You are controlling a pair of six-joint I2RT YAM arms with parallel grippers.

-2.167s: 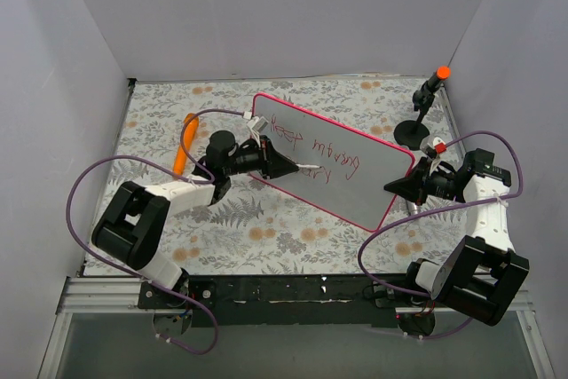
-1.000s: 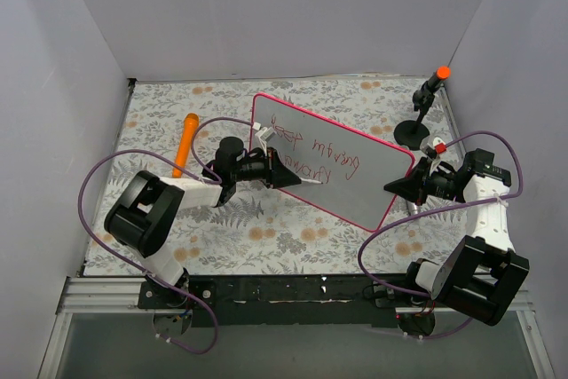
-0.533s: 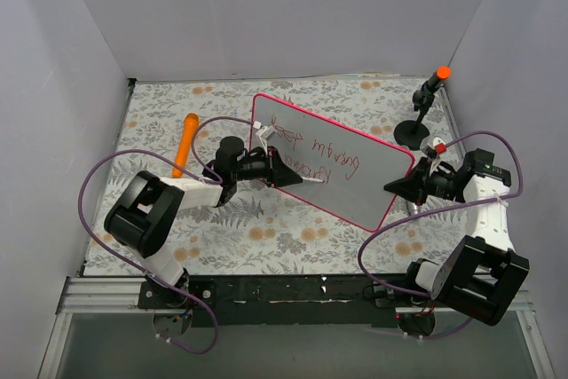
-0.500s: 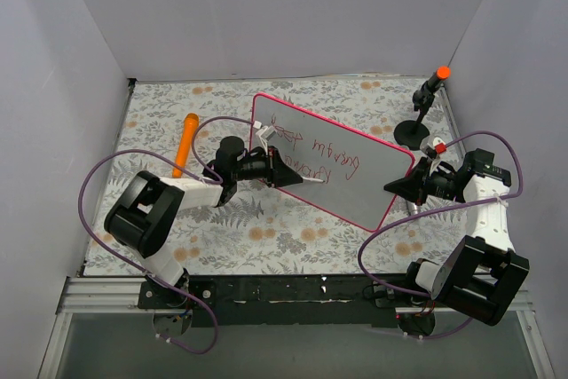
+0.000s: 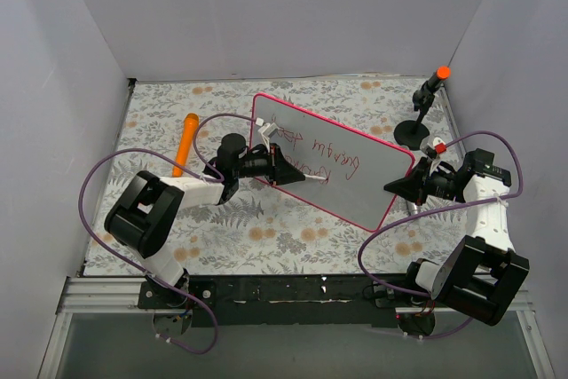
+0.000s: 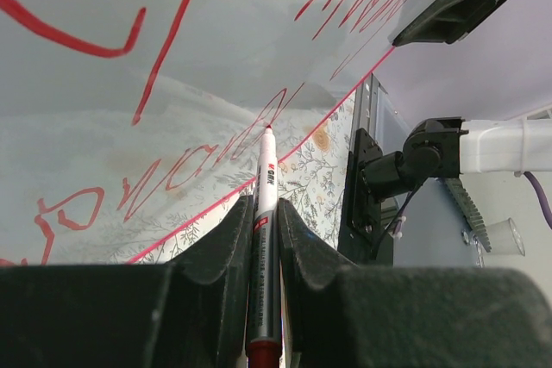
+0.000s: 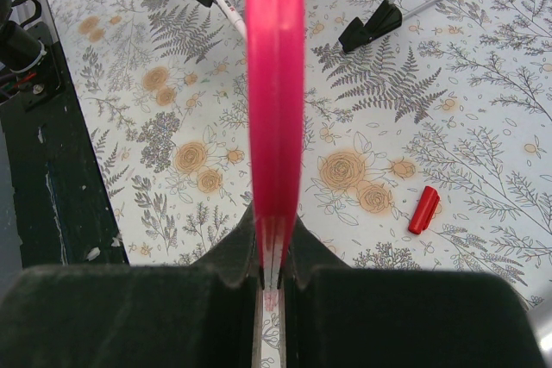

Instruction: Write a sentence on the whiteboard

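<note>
My left gripper [image 5: 282, 169] pinching marker [image 6: 266, 180], tip at whiteboard [image 5: 377, 185] face, by lower line of sentence [image 5: 330, 150]. My right gripper [image 5: 404, 186] clamped on board's right edge. Board stands on floral mat [image 5: 266, 228], long axis left-right between grippers. Face dead ahead of marker, left nearer to writing, I judge.

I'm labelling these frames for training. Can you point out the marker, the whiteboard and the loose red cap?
marker [image 6: 265, 204], left wrist view, on its white barrel.
whiteboard [image 7: 274, 84], right wrist view, on its pink frame edge.
red cap [image 7: 423, 210], right wrist view, on the cap's middle.
</note>
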